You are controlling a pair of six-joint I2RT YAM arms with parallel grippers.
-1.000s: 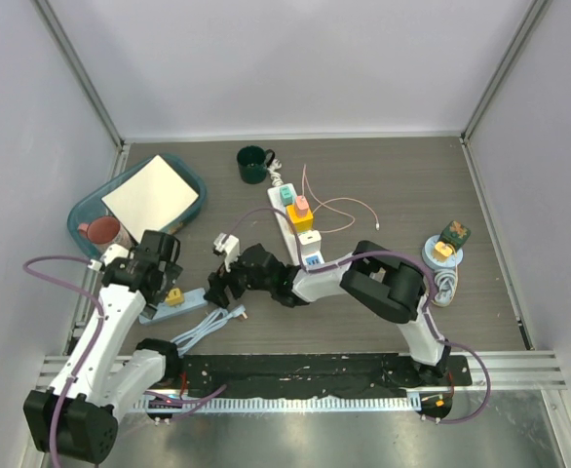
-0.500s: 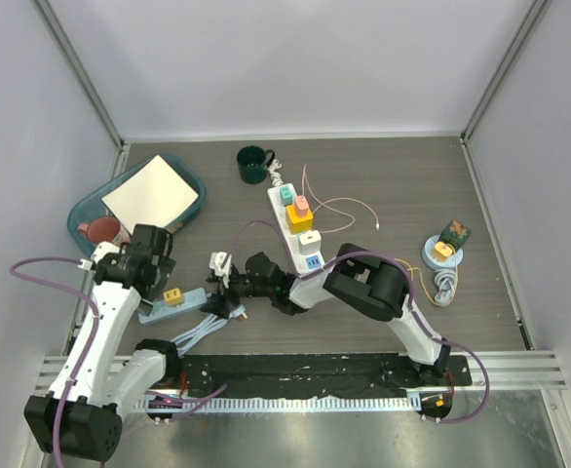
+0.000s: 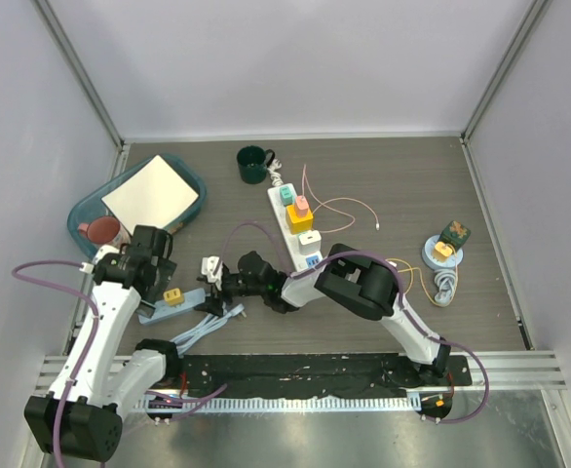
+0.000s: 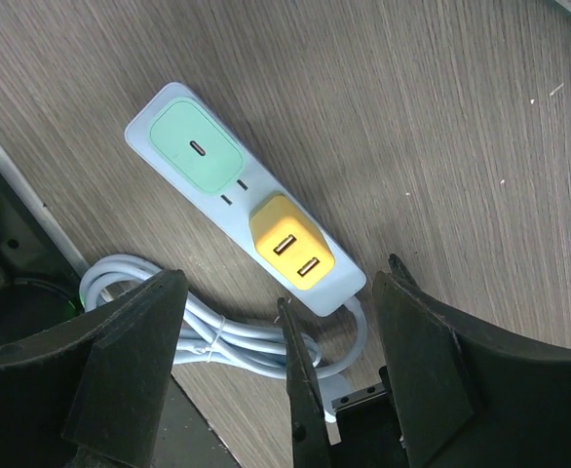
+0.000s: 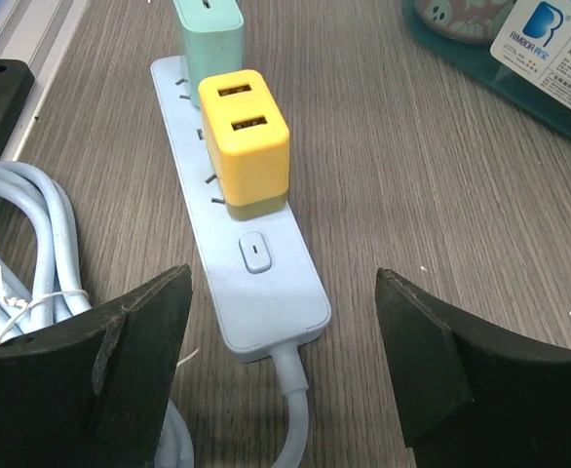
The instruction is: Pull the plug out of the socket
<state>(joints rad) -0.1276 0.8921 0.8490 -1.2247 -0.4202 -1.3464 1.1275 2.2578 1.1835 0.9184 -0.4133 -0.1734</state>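
A light-blue power strip (image 3: 190,297) lies at the near left of the table. It holds a yellow plug (image 3: 173,295) and a mint-green plug (image 4: 200,151). In the left wrist view the yellow plug (image 4: 292,249) sits near the strip's cable end. My left gripper (image 3: 158,276) is open above the strip, touching nothing (image 4: 281,327). My right gripper (image 3: 211,289) is open at the strip's cable end. In the right wrist view its fingers straddle that end (image 5: 281,312), just short of the yellow plug (image 5: 245,136) and the switch (image 5: 254,253).
The strip's bundled cable (image 3: 203,330) lies by the near edge. A white power strip (image 3: 294,219) with several plugs is mid-table, a dark green mug (image 3: 253,164) behind it. A teal tray (image 3: 190,178) holds a white card and a red cup. A small stand (image 3: 443,252) is at right.
My right gripper has reached further left, up to the cable end of the blue strip. My left gripper has held almost still.
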